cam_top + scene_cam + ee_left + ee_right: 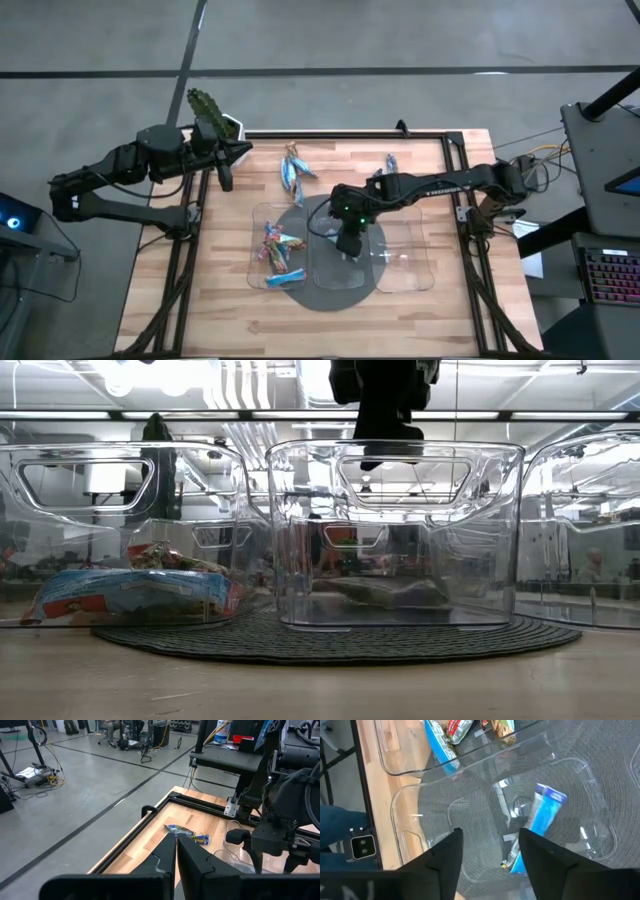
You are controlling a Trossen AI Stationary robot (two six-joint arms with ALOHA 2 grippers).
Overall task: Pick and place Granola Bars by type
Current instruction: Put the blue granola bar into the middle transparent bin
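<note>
My right gripper hangs open over the middle clear tray, fingers slanting down. One light blue granola bar lies flat on that tray's floor below the fingers, apart from them. The left tray holds several red-pink multicoloured bars and one blue one. Several loose blue bars lie on the wood behind the trays, and a few more farther right. My left gripper is shut with nothing in it and waits at the table's far left corner.
A third clear tray stands to the right of the middle one. The middle tray rests on a dark round mat. A green plant in a white pot stands at the far left corner. A black frame borders the table.
</note>
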